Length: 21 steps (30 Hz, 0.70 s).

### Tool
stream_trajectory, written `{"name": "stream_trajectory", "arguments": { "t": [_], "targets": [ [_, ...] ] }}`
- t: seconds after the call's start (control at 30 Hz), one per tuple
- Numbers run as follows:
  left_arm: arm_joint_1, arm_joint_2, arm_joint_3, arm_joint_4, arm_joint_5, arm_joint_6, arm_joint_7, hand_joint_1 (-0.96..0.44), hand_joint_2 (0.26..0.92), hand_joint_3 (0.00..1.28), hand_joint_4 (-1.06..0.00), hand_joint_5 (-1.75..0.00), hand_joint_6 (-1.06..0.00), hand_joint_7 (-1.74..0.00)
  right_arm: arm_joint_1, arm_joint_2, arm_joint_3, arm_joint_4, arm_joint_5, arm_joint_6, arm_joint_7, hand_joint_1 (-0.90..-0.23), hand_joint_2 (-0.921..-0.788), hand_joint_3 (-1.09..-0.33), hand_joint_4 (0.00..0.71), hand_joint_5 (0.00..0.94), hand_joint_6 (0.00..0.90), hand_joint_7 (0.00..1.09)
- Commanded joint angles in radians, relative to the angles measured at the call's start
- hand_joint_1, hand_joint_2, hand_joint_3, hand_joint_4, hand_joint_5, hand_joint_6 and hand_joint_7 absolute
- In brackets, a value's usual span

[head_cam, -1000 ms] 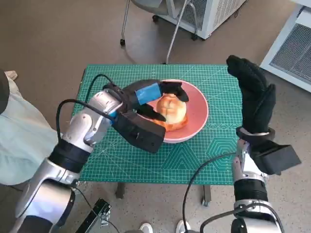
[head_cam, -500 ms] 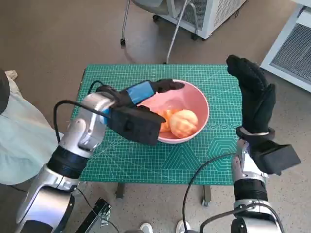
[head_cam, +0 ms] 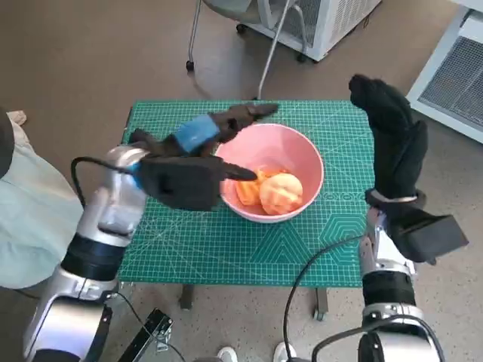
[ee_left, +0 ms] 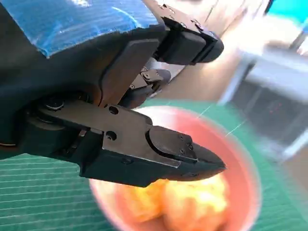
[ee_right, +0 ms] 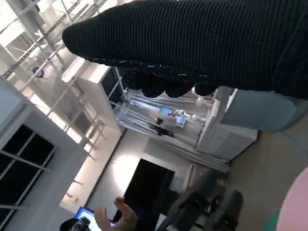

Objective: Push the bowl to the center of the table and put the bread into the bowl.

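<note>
A pink bowl (head_cam: 302,154) stands near the middle of the green mat-covered table (head_cam: 196,249), with the golden bread (head_cam: 281,193) lying inside it. The left wrist view shows the same bowl (ee_left: 240,159) and bread (ee_left: 192,207), blurred. My left hand (head_cam: 207,132) hovers above the bowl's left rim with its fingers apart and nothing in them; its black fingers (ee_left: 183,149) reach over the bowl. My right hand (head_cam: 392,136), gloved, stands upright beside the table's right edge, fingers straight, holding nothing. The glove (ee_right: 202,43) fills the right wrist view's top.
A chair on casters (head_cam: 226,30) and a white cabinet (head_cam: 324,23) stand beyond the table's far edge. Another white unit (head_cam: 453,75) is at the right. A person's pale clothing (head_cam: 23,204) shows at the left. A raised person's hand (ee_right: 120,211) appears far off.
My left hand has let go of the bread, risen and drawn back to the left over the bowl's rim. The bread now lies in the bowl. The right hand has hardly moved.
</note>
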Motion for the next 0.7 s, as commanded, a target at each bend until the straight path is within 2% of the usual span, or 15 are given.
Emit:
{"name": "stream_trajectory", "arguments": {
  "t": [0.03,0.27,0.53,0.7],
  "targets": [
    [0.04,-0.024,0.093,0.057,-0.109,-0.139,0.105,0.02,0.88,0.01,-0.27,-0.04,-0.43,-0.13,-0.014,0.0,0.002,0.003,0.008,0.031,0.003,-0.458,-0.921,-0.623,0.438,0.008,0.139,0.83],
    [0.094,-0.07,0.177,0.11,-0.21,-0.301,0.224,0.02,0.903,0.02,-0.39,-0.05,-0.48,-0.14,-0.034,0.01,0.004,-0.024,0.017,0.058,0.003,-0.468,-0.921,-0.619,0.442,0.009,0.14,0.83],
    [0.177,-0.124,0.228,0.094,-0.229,-0.342,0.367,0.0,0.918,0.03,-0.42,-0.05,-0.46,-0.13,-0.033,0.02,0.016,-0.068,0.003,0.082,-0.01,-0.485,-0.921,-0.609,0.43,0.003,0.146,0.82],
    [0.219,-0.144,0.227,0.092,-0.167,-0.391,0.483,0.02,0.921,0.05,-0.44,-0.05,-0.45,-0.15,-0.039,0.011,0.018,-0.068,-0.01,0.094,-0.017,-0.491,-0.921,-0.603,0.427,0.001,0.149,0.81]
  ]
}}
